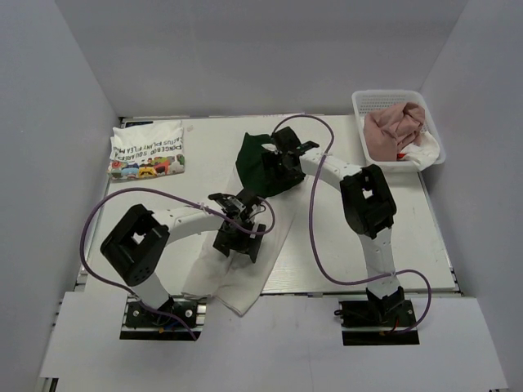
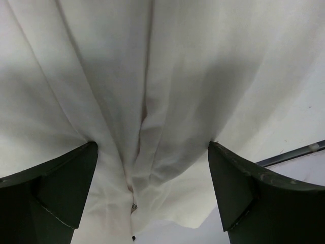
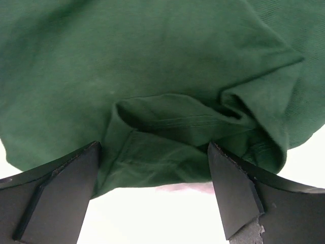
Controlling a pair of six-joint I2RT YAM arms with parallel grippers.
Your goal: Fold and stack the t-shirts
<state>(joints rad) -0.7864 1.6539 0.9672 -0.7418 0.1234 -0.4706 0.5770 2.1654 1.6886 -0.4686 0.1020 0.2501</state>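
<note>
A white t-shirt with dark green sleeves (image 1: 253, 237) lies crumpled across the middle of the table. My left gripper (image 1: 239, 237) is open over its white body (image 2: 152, 101), fingers (image 2: 56, 188) straddling a fold. My right gripper (image 1: 274, 167) is open over the green sleeve (image 1: 249, 163), which fills the right wrist view (image 3: 152, 76); its fingers (image 3: 238, 193) straddle a bunched green fold. A folded white shirt with black lettering and cartoon figures (image 1: 148, 150) lies at the back left. A dusty pink shirt (image 1: 392, 131) sits in the basket, with a white shirt with red graphic (image 1: 417, 153) beside it.
The white lattice basket (image 1: 384, 100) stands at the back right. Purple cables (image 1: 319, 237) loop over the table from both arms. The white table's front edge (image 1: 359, 287) runs by the arm bases. Grey walls close in on three sides.
</note>
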